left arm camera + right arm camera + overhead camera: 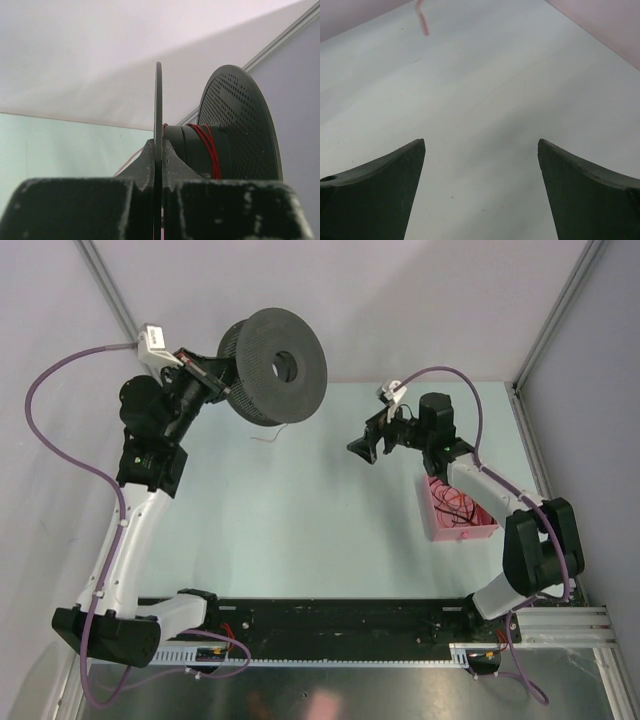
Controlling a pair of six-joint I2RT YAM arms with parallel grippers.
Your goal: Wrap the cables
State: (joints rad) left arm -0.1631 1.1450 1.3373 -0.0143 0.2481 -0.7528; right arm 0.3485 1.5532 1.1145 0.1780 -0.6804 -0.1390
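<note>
My left gripper (228, 388) is shut on the near flange of a black spool (272, 365) and holds it above the table at the back left. In the left wrist view the fingers (145, 160) clamp the thin flange (158, 105) edge-on. A few turns of red cable (207, 145) lie on the hub. A loose cable end (265, 437) hangs towards the table. My right gripper (365, 450) is open and empty over the table's middle; between its tips (481, 145) only bare table shows, with a blurred red cable end (422, 20) far off.
A pink bin (436, 515) at the right, beside my right arm, holds tangled red and dark cables (462, 505). Grey walls close the back and both sides. A black rail (330, 625) runs along the near edge.
</note>
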